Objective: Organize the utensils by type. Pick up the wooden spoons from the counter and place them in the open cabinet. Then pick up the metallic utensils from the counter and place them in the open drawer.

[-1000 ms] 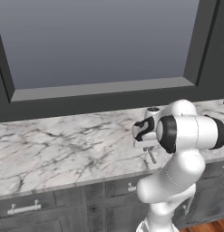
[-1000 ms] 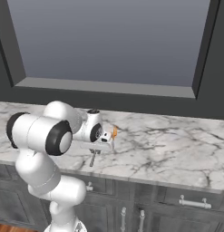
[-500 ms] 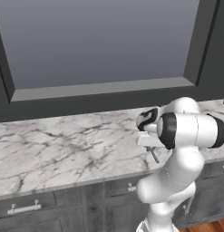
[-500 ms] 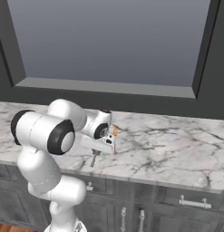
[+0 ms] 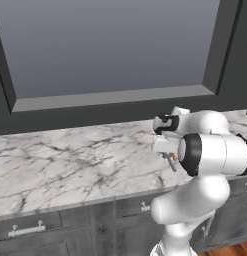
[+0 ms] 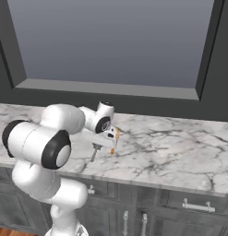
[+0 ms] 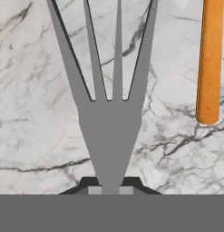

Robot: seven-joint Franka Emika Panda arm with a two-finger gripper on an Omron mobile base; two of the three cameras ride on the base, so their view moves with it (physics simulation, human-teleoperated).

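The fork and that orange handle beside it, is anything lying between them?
Nothing: in the hand view only bare marble counter shows between the fork and the orange handle.

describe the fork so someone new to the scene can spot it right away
Start at the white marble counter under the big window and find the robot's gripper. The grey fork is pinched there, tines pointing away. The utensil beside it has an orange handle; the fork is all grey.
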